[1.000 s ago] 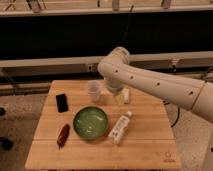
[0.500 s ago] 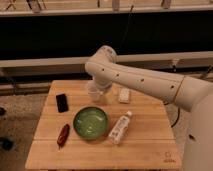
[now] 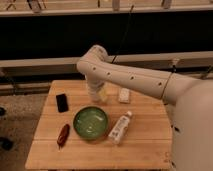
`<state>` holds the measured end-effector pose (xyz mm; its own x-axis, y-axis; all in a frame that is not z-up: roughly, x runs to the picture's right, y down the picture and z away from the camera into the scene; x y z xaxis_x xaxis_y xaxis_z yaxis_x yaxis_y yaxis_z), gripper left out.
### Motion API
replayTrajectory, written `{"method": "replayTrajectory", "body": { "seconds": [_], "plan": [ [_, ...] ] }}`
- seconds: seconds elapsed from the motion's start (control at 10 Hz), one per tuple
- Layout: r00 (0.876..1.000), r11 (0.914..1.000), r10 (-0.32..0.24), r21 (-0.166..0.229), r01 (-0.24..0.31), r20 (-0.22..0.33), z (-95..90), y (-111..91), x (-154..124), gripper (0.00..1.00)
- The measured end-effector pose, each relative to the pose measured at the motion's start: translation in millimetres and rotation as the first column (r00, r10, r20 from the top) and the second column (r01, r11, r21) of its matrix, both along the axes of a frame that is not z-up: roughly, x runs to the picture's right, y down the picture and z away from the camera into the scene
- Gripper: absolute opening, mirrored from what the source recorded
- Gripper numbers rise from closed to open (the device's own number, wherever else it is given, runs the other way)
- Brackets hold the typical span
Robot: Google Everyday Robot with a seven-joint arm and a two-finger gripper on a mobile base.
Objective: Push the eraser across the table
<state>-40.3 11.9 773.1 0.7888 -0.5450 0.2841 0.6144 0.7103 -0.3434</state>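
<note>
While the eraser sits exactly where it was a second ago, flat near the left edge of the table and untouched, we note the arm has swung leftward, so the change is all on the robot's side; below the eraser the red-brown object is unmoved, and the green bowl mid-table likewise; just behind the bowl the gripper now hangs well above the table at back-centre, nearer the eraser than before yet still apart from it, jaws spread wide with nothing between them that we can see; a pale cup peeks out beside it, then come the lying bottle and the whitish block, now uncovered by the arm; we judge the push not begun, still approach, contact yet to come
</note>
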Motion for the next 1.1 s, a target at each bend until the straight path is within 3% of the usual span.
{"method": "replayTrajectory", "body": {
  "seconds": [0.3, 1.1],
  "plan": [
    [1.0, 0.9997, -0.025, 0.009, 0.025, 0.014, 9.2, -4, -18, 0.8],
    [1.0, 0.9977, -0.021, 0.065, 0.02, 0.009, 34.0, -24, -33, 0.8]
  ]
}}
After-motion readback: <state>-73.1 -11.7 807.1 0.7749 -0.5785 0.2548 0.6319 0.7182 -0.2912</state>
